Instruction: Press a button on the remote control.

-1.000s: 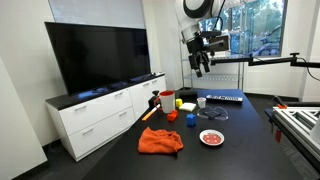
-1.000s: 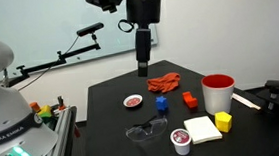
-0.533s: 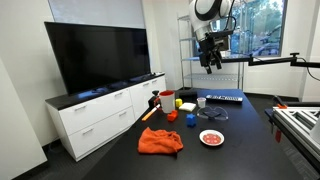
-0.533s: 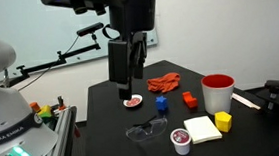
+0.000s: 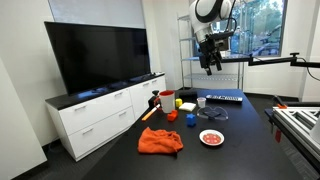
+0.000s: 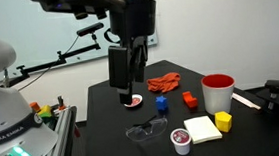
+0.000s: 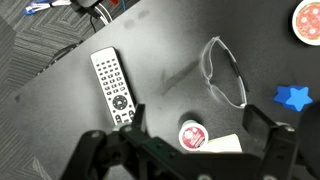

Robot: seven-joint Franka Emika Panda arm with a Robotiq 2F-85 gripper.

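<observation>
The remote control [image 7: 110, 86] is a flat oblong slab with rows of small keys. It lies on the black table near its edge, at the left of the wrist view. In an exterior view it shows as a bluish-grey slab [image 5: 224, 98] at the table's far end. My gripper [image 7: 198, 122] is open and empty, high above the table, with the remote off to the left of its fingers [image 7: 135, 115]. It hangs well above the remote in one exterior view [image 5: 211, 67] and looms large near the camera in another [image 6: 127, 91], where the remote is hidden.
On the table are a small white cup with a red lid [image 7: 190, 135], safety glasses [image 7: 222, 75], a blue star [image 7: 295, 96], a red-and-white plate [image 6: 133, 102], an orange cloth [image 6: 164, 82], a white mug with a red inside [image 6: 218, 90] and a yellow block [image 6: 223, 122]. A TV [image 5: 95, 55] stands on a white cabinet beside the table.
Over the last second the gripper swung across above the table toward the remote's end. In the last half second it has barely moved. It has stayed open.
</observation>
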